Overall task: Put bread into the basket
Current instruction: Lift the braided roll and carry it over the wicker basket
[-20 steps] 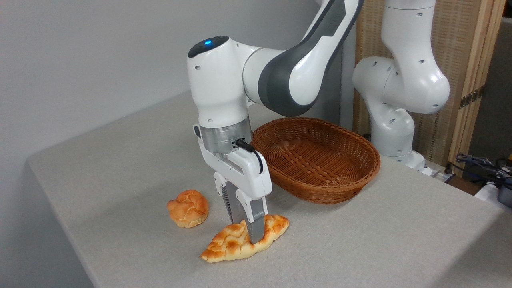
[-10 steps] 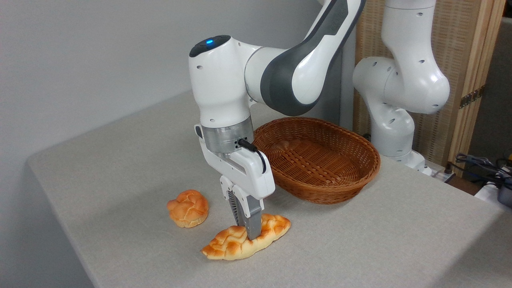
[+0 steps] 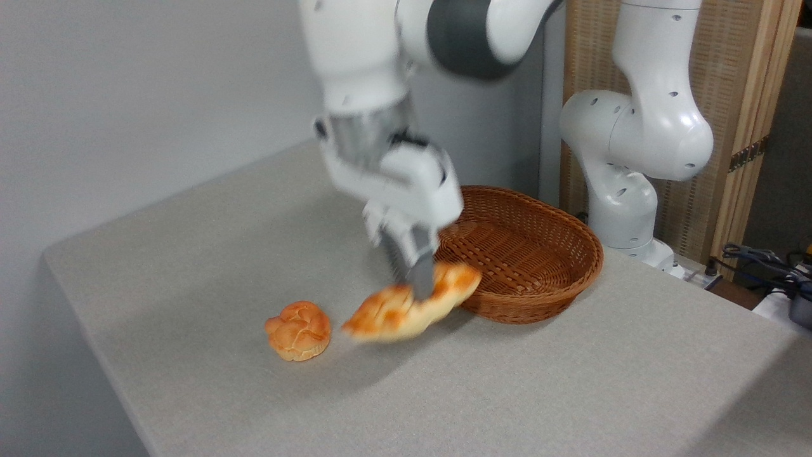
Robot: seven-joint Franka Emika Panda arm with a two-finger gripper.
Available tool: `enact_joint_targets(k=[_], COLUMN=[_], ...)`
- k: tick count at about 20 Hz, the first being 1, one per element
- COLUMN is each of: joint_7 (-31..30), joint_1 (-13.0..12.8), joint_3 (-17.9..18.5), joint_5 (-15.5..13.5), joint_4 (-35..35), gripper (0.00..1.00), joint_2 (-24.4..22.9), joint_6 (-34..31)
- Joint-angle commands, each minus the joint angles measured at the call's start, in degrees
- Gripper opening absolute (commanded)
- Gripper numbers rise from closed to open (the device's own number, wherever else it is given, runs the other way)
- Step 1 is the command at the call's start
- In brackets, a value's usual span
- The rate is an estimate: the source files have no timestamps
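The bread [image 3: 387,314], a long golden-orange braided loaf, hangs tilted above the table, blurred by motion, its right end higher. My gripper [image 3: 417,289] is shut on its middle from above. The loaf's upper end sits just in front of the near left rim of the basket [image 3: 558,254], an oval brown wicker one with nothing visible inside. The arm's wrist covers the basket's far left rim.
A small round knotted orange bun [image 3: 299,330] lies on the grey table [image 3: 571,381], left of the lifted loaf. The robot's white base [image 3: 628,190] stands behind the basket at the right. Cables [image 3: 771,263] lie off the table's right edge.
The gripper has lifted the bread off the table and carried it up and to the right, toward the basket. The bun and basket have not moved.
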Motion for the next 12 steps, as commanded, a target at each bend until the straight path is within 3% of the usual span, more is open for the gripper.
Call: enact_joint_targets(k=[1,4,7,12], joint_7=[0.8,1.2,1.0,0.6], joint_1=[-0.4,-0.4,-0.5,-0.4], joint_3=[0.8,0.7,0.7,0.8], joint_5=[-1.9,-2.9,-2.9,-2.9], joint_4=[-2.4,-7.2,-12.9,-20.0], gripper=[0.00,0.00,0.00,0.00], joint_2=[-11.9,-18.7,-21.9,-22.9], joint_6=[-12.0,-16.8,-17.6,-16.8])
